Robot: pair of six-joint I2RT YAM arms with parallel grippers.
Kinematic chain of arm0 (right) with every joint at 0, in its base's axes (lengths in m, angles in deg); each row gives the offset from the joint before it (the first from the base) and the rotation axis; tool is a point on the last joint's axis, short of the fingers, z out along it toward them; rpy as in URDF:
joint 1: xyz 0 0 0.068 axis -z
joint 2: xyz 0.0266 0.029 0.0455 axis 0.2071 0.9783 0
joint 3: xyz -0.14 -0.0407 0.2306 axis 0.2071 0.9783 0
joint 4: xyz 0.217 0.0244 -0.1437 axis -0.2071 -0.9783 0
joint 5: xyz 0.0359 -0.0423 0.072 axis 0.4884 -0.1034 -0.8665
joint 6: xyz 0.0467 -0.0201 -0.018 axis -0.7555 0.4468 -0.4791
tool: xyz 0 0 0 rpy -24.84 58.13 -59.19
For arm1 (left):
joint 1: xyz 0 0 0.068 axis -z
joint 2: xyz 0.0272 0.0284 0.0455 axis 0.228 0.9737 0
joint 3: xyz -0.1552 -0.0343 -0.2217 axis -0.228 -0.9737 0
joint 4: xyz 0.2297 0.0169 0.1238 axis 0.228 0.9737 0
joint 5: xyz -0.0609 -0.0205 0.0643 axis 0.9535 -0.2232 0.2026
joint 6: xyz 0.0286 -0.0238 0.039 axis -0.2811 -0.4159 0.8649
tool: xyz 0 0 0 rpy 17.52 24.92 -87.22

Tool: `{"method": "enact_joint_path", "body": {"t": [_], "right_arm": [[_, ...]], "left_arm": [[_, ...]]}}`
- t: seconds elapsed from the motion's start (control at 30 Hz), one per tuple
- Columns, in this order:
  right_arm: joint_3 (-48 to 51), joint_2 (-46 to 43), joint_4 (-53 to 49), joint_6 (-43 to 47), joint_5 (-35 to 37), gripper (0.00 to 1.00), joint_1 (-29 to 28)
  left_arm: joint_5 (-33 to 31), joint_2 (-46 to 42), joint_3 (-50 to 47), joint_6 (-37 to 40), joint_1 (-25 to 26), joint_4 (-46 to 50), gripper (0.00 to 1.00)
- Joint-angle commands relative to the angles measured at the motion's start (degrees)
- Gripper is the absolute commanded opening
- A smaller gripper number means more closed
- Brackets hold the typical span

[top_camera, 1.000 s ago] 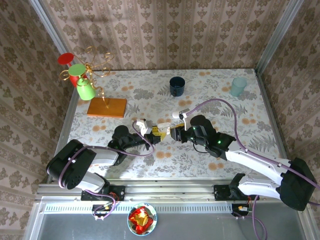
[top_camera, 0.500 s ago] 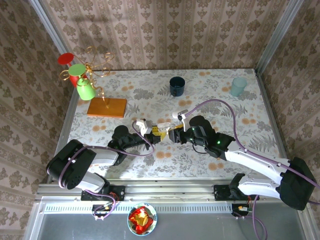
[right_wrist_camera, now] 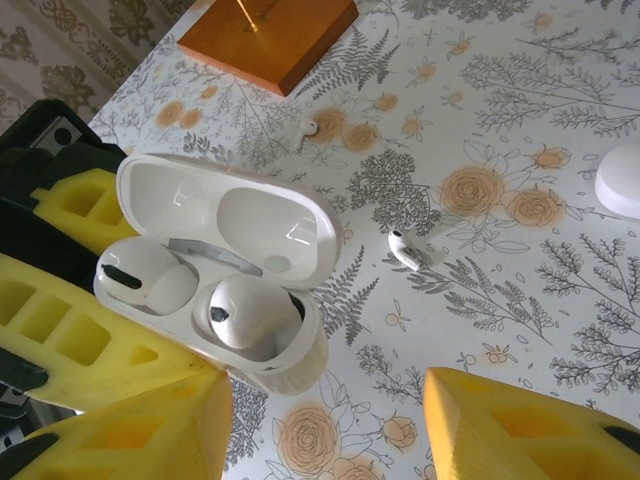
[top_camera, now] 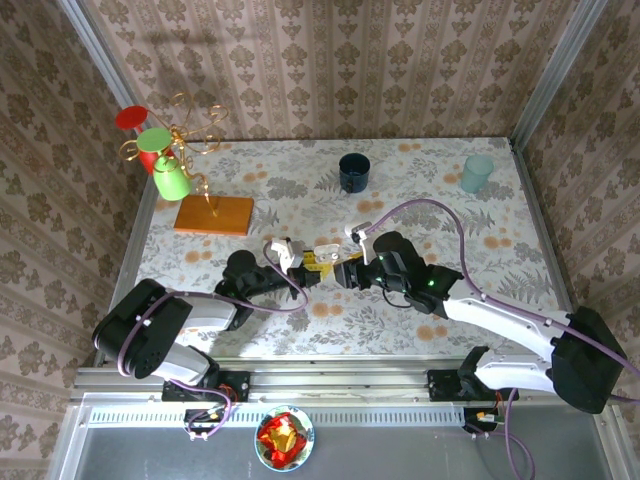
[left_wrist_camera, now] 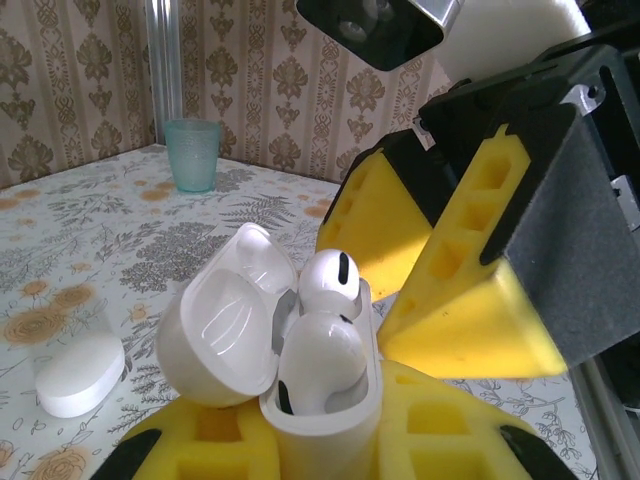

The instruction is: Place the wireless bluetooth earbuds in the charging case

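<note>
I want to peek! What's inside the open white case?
Two white earbuds sit side by side in the charging case, rounded heads up. Their stems are covered, down in the wells.

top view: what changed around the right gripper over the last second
The right gripper widened its jaws beside the open charging case, and its arm edged slightly toward the left arm. The left gripper kept the case clamped, with both earbuds seated in it. The dark mug and teal cup did not move.
</note>
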Motion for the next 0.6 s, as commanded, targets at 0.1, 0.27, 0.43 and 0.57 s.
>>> {"method": "enact_joint_path", "body": {"t": [0.1, 0.27, 0.43, 0.57], "right_arm": [[0.2, -4.0, 2.3, 0.1, 0.9, 0.55, -0.6], [4.3, -7.9, 6.2, -0.2, 1.6, 0.55, -0.6], [4.5, -8.5, 7.6, -0.4, 2.2, 0.56, -0.5], [3.3, -7.3, 7.3, -0.1, 1.6, 0.56, -0.4]], "left_arm": [[1.1, -1.4, -0.5, 1.4, -0.5, -2.7, 0.0], [1.3, -1.4, -0.2, 1.1, -0.6, -2.7, 0.0], [1.4, -1.4, -0.1, 1.0, -0.6, -2.8, 0.0], [1.8, -1.5, 0.1, 1.0, -0.6, -2.7, 0.0]]}}
